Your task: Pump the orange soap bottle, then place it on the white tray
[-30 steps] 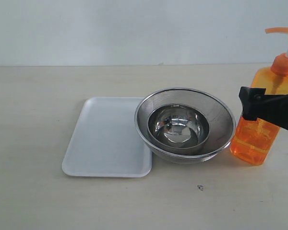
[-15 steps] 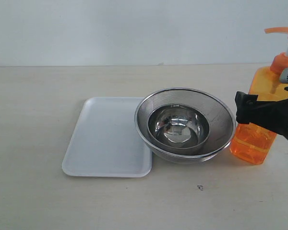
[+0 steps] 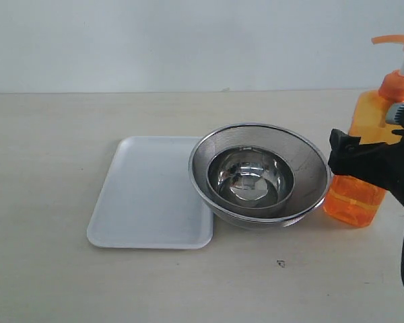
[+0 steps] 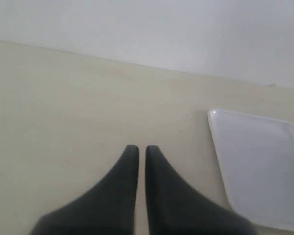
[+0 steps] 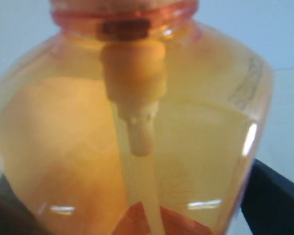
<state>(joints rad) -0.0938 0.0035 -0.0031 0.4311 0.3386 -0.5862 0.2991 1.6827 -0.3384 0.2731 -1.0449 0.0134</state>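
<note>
The orange soap bottle (image 3: 353,202) stands upright at the far right of the table, its pump head (image 3: 397,44) raised. My right gripper (image 3: 374,158) is open around its middle. One black finger crosses the front of the bottle. In the right wrist view the bottle (image 5: 137,122) fills the frame, with a dark finger (image 5: 277,200) at its side and a thin pale strip between them. The white tray (image 3: 148,195) lies flat, left of centre. My left gripper (image 4: 138,148) is shut on nothing, low over bare table beside the tray (image 4: 259,166); it is outside the exterior view.
A steel mesh bowl (image 3: 303,158) holding a smaller steel bowl (image 3: 250,176) stands between the tray and the bottle, overlapping the tray's right edge and almost touching the bottle. A pale wall (image 3: 188,40) backs the table.
My right gripper has sunk a little along the bottle and its jaws have narrowed slightly. The bottle's base has shifted a touch. The tray and bowls have not moved.
</note>
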